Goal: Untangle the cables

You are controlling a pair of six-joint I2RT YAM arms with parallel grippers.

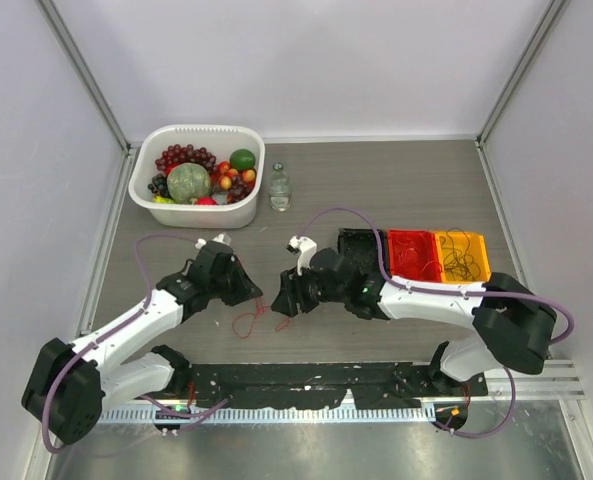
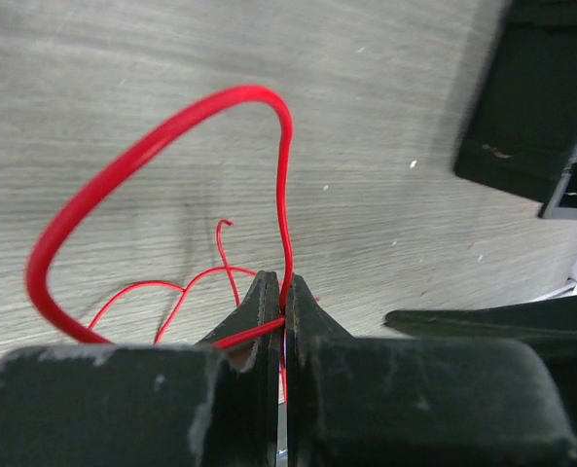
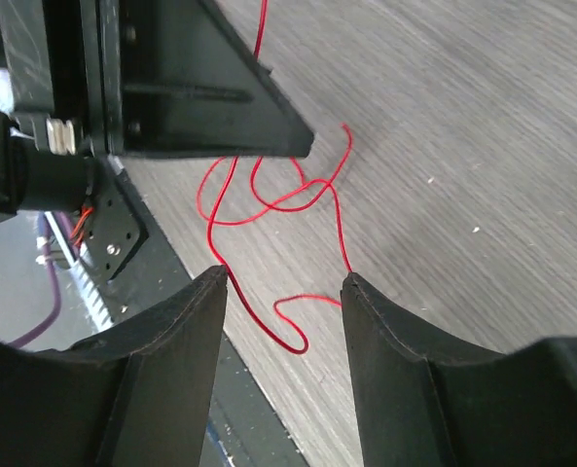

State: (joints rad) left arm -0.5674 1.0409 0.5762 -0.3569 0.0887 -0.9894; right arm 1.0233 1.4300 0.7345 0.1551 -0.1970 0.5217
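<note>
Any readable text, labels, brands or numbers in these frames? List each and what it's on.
None readable in any of the three views.
On the clear bottle: any label is too small to make out.
On the white fruit tub: no marking visible.

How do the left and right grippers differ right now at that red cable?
The left gripper is shut, pinching the red cable; the right gripper is open and grips nothing. The left gripper holds up an arching loop; the right gripper is poised above slack loops lying on the table. Both point at red cable.
</note>
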